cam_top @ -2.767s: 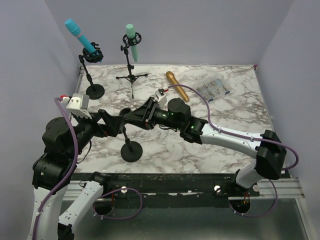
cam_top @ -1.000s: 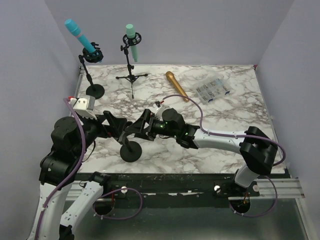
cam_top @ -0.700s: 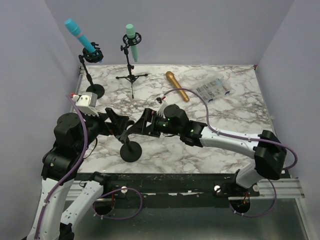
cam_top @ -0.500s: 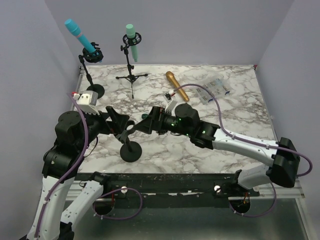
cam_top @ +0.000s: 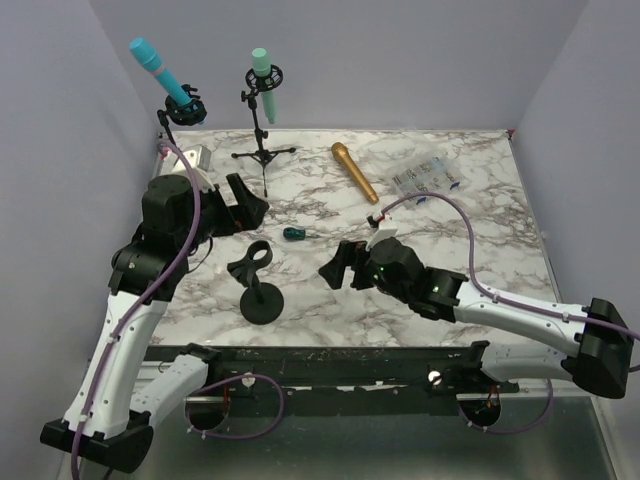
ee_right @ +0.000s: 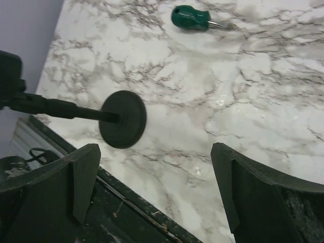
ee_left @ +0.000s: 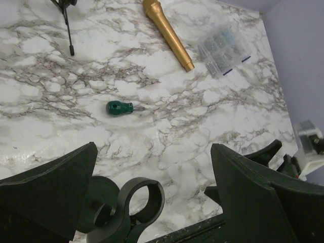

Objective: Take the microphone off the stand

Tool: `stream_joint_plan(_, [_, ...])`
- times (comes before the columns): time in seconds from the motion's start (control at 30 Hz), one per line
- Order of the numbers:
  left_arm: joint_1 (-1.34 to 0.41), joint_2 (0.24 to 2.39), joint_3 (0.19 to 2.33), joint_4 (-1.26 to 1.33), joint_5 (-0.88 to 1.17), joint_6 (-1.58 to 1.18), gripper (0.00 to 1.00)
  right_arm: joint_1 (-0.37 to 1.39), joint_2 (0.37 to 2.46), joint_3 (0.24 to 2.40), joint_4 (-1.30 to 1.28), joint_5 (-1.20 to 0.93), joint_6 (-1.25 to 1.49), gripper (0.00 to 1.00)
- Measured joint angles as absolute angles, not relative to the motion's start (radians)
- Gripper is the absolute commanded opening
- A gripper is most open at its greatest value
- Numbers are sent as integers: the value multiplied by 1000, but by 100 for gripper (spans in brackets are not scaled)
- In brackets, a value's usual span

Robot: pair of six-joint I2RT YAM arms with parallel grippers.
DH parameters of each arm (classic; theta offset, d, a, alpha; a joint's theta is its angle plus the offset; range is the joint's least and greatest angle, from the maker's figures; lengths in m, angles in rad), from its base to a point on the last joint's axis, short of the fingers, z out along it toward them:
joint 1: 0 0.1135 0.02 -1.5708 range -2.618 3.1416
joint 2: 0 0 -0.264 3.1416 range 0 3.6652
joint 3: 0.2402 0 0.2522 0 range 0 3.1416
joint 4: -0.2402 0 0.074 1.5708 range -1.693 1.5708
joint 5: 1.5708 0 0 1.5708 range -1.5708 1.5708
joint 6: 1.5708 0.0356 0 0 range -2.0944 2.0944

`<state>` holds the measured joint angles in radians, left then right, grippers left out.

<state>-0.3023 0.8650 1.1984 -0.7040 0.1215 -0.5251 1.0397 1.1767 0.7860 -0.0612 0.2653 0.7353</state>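
Note:
A gold microphone [cam_top: 355,172] lies flat on the marble table [cam_top: 480,240], well away from any stand; it also shows in the left wrist view [ee_left: 167,33]. The near black stand [cam_top: 262,300] holds nothing in its clip [cam_top: 254,260], which shows as an open ring [ee_left: 140,196] in the left wrist view. Its round base [ee_right: 122,119] appears in the right wrist view. My left gripper [cam_top: 250,198] hangs open behind and left of the clip. My right gripper [cam_top: 338,265] stands open to the right of the stand, nothing between its fingers.
A blue microphone [cam_top: 158,68] sits in a stand at the back left, and a mint one [cam_top: 263,78] in a tripod stand [cam_top: 264,155]. A small green screwdriver [cam_top: 293,233] lies mid-table. A clear parts box [cam_top: 425,180] is at the back right.
Both arms have pulled away from the near stand, the left back, the right toward the right. The green screwdriver now lies uncovered on the table.

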Motion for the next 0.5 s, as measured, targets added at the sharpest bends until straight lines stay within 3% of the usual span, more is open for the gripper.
stream_joint_plan(0.3, [-175,1006,1369,-586,120,-580,99,1040,1147,761,-96,382,636,100])
stream_joint_plan(0.5, [-144,1226,1482,-434,125,-573,99,1040,1127,762,-102,442,569,100])
